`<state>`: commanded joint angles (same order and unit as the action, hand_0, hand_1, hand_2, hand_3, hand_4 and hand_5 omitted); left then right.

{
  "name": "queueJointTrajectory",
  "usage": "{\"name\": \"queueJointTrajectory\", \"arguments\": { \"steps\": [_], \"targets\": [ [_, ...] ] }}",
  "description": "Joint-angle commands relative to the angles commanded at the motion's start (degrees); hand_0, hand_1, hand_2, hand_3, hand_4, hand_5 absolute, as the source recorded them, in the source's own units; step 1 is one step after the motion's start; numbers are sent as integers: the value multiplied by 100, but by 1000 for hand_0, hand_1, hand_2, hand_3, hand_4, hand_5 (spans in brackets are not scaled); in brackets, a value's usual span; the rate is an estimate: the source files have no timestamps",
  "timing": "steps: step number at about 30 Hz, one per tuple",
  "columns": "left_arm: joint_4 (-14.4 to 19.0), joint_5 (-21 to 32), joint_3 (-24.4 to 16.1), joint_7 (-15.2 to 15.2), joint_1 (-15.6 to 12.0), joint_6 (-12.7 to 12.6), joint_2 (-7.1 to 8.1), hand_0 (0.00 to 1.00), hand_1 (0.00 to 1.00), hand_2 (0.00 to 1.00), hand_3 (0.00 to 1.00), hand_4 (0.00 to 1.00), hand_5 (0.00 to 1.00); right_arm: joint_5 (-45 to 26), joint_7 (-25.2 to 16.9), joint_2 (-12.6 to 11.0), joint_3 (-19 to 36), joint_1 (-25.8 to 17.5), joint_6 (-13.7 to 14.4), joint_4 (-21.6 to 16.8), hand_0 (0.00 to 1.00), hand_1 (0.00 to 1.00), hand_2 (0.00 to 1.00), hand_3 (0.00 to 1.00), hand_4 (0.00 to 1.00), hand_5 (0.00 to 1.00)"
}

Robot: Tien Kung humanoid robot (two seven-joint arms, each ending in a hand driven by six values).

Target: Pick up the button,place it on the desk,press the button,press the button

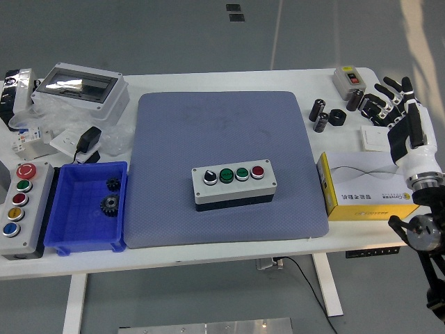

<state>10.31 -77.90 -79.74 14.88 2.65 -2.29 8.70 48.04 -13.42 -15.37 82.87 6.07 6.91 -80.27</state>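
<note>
A grey button box (234, 184) with a black selector, two green buttons and a red button lies on the blue mat (226, 132), near its front middle. My right hand (395, 104) hovers at the table's right edge, above the yellow-and-white carton (365, 186), its fingers spread and holding nothing. It is well to the right of the button box. The left arm does not show.
A blue bin (87, 207) holding two gears and a grey multi-button station (21, 209) stand front left. A clear-lidded enclosure (80, 88), adapter (87, 141) and bagged parts sit back left. Black cylinders (320, 115), a small switch box (348, 80) and a white plate (373, 138) lie back right.
</note>
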Motion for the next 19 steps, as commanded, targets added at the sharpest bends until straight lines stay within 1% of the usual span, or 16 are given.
{"name": "queueJointTrajectory", "arguments": {
  "steps": [12,19],
  "targets": [
    [0,58,8,28,-30,-6,-67,625,515,532,593,610,219,32,16,39,64,-67,26,28,757,689,719,711,789,721],
    [0,60,1,28,-30,-16,-60,625,515,532,593,610,219,-2,-35,44,77,-73,110,11,747,687,716,703,781,711]
  ]
}}
